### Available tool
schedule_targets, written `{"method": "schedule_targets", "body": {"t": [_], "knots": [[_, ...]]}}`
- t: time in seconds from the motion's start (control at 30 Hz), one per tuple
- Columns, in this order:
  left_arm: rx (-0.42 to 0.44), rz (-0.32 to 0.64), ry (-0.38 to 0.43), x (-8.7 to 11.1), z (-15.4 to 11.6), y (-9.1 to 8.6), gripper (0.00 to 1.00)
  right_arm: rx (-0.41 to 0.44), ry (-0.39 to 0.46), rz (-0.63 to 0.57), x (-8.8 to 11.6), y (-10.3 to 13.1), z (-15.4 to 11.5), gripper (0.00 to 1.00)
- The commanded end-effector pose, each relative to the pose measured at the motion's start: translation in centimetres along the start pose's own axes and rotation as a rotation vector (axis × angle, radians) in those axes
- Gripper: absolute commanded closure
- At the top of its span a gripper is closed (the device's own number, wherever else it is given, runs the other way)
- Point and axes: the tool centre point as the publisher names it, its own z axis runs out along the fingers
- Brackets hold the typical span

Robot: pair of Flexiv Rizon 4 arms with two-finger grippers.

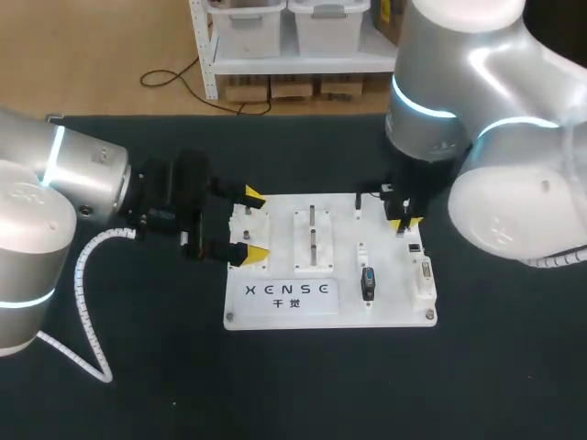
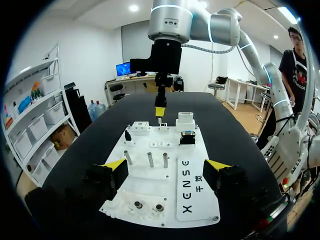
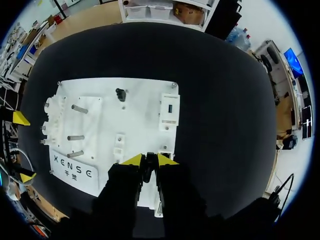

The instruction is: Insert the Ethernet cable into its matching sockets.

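Jaws first: our left gripper (image 1: 254,224) stands wide open, with the left end of the white board (image 1: 394,312) lying between its yellow tips. Our right gripper (image 1: 404,223) is pinched tight on a small dark plug (image 3: 149,168); we cannot tell whether it belongs to the Ethernet cable. The board lies mid-way on the black table (image 1: 138,385). The plug hangs over the board's right part, near the white socket blocks (image 1: 423,280). Metal pegs (image 1: 312,234) stand at mid-board, and a black connector (image 1: 368,282) sits beside the blocks.
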Motion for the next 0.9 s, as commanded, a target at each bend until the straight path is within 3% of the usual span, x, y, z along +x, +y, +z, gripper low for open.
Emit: {"method": "schedule_targets", "body": {"t": [0.03,0.9], "knots": [[-0.001,0.002,-0.005,0.2,0.0,0.0,0.00,-0.001,-0.009,0.010,0.6,-1.0,-0.1,1.00],[-0.001,0.002,-0.005,0.2,0.0,0.0,0.00,0.003,0.027,0.022,1.1,-2.0,1.7,1.00]]}}
